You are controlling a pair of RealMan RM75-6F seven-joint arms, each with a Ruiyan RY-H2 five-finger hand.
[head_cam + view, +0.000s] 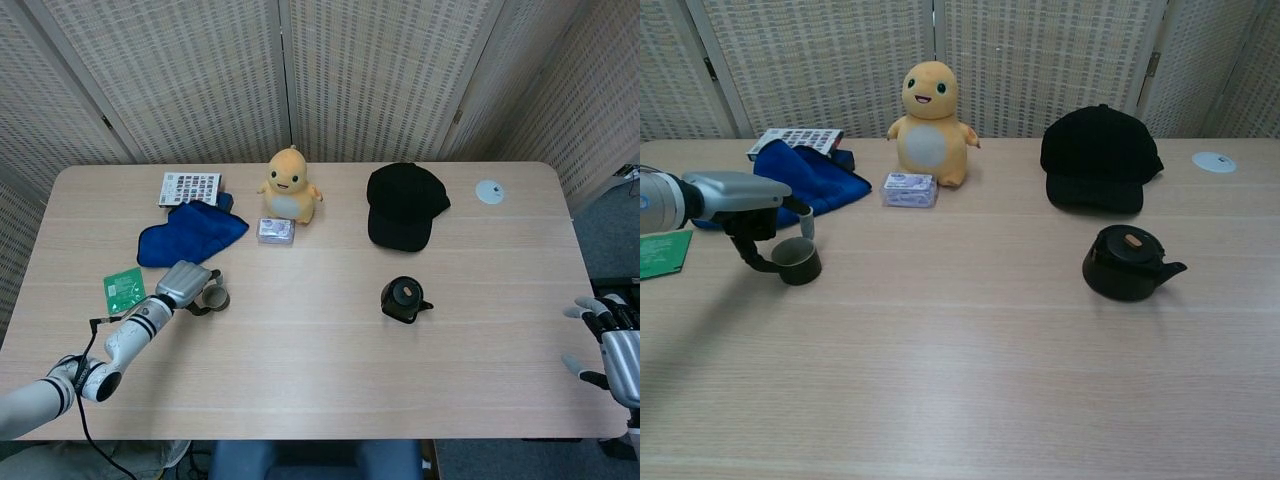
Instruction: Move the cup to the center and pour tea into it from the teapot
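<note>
Two hands: left hand (745, 205) has its fingers curled around the cup (798, 259) at bench (320, 380) left; right hand (615, 345), fingers apart, hangs off the right edge, teapot (1127, 264) in open wood between.

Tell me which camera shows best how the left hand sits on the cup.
The chest view: from the side it shows the left hand over the cup, fingers curling down around its near side, rim open. The head view looks down on the hand's back, which hides only the cup's left side.
</note>
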